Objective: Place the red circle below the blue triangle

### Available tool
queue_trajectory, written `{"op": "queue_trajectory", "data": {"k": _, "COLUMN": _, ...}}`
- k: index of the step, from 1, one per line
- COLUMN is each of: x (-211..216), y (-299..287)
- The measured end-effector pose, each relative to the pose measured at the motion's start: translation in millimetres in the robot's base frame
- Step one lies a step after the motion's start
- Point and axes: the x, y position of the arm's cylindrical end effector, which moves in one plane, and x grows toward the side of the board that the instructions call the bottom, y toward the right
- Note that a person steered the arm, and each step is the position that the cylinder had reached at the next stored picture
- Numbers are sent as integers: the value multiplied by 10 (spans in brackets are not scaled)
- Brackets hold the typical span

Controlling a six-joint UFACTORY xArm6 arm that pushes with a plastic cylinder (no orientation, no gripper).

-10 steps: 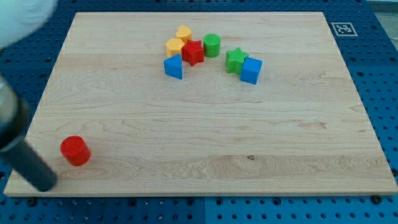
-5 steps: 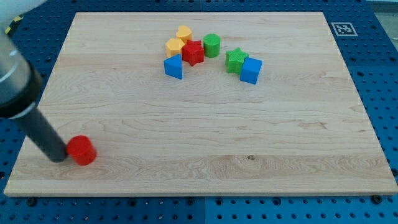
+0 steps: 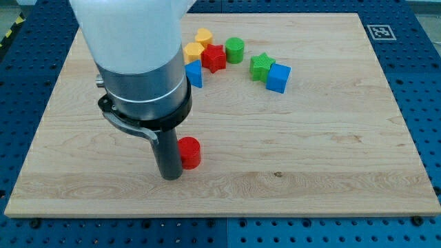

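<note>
The red circle [image 3: 190, 153] lies on the wooden board [image 3: 310, 151], left of the middle and toward the view's bottom. My tip [image 3: 169, 176] touches its left side. The blue triangle [image 3: 195, 74] sits near the view's top, partly hidden behind the arm's body. It is well above the red circle and nearly straight over it.
Near the top sit a yellow block [image 3: 203, 36], a second yellow block [image 3: 193, 50], a red star [image 3: 214, 58], a green cylinder [image 3: 235, 49], a green star [image 3: 261, 66] and a blue cube [image 3: 278, 78]. The arm's large body [image 3: 134, 62] covers the upper left.
My tip came in from the left edge, met the red circle and pushed it far to the right along the lower board. The other blocks have not moved.
</note>
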Motion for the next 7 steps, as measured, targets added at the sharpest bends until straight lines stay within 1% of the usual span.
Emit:
{"op": "queue_trajectory", "data": {"k": 1, "x": 99, "y": 166}}
{"op": "queue_trajectory", "data": {"k": 3, "x": 112, "y": 243}}
{"op": "queue_trajectory", "data": {"k": 7, "x": -617, "y": 243}}
